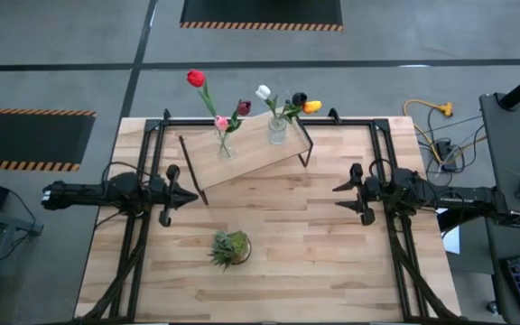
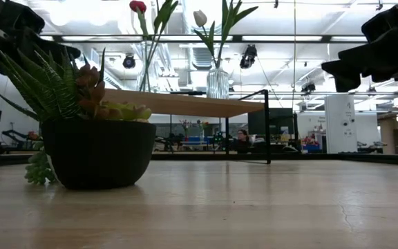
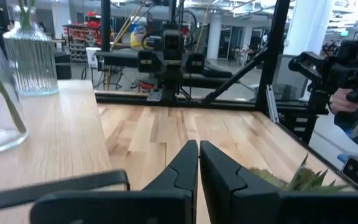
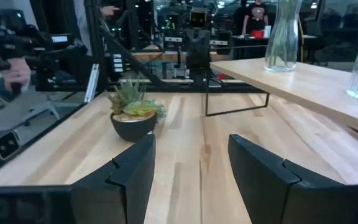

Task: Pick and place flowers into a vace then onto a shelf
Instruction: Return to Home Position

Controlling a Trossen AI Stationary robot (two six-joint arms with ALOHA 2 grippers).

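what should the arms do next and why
Probably just shut the right gripper and park that arm where it hangs. The smooth vase and the ribbed vase both stand on the shelf with flowers in them. Nothing is held, and the left gripper is shut and clear of the shelf.

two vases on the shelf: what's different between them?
The smooth vase is plain-walled and taller; the ribbed vase is fluted and shorter. The smooth vase holds red, pink and maroon flowers; the ribbed vase holds white, dark and orange-yellow ones. Both are clear, upright on the shelf, with the left gripper and right gripper away from them.
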